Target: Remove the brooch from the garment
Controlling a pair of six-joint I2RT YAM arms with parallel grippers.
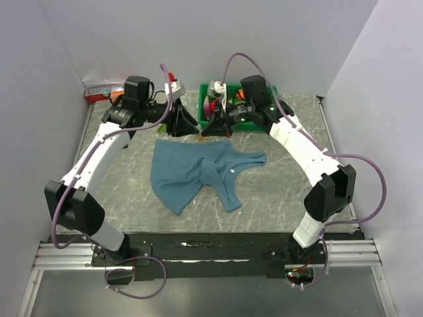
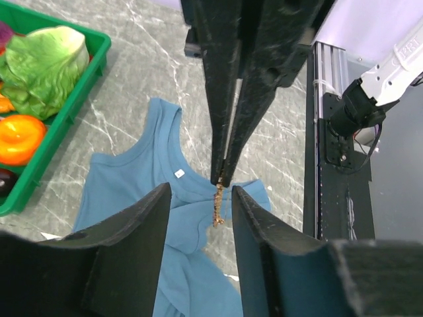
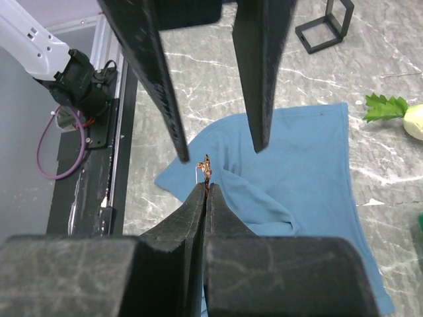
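Observation:
The teal garment (image 1: 192,175) lies flat in the middle of the table, its white neck label (image 2: 179,174) facing up. My right gripper (image 3: 206,185) is shut on the small golden-brown brooch (image 3: 206,168) and holds it in the air above the garment (image 3: 297,158). In the left wrist view the brooch (image 2: 218,205) hangs from the right gripper's tip (image 2: 221,179). My left gripper (image 2: 200,191) is open, with one finger on each side of the brooch and neither touching it. Both grippers meet just beyond the garment's far edge, the left gripper (image 1: 188,125) facing the right gripper (image 1: 210,129).
A green tray (image 2: 66,112) at the back holds toy produce, including a lettuce (image 2: 46,63) and an orange piece (image 2: 20,135). A leafy toy (image 3: 386,105) lies on the table near the garment. A small black frame (image 3: 330,23) stands further off. A red and white box (image 1: 102,90) sits at the back left.

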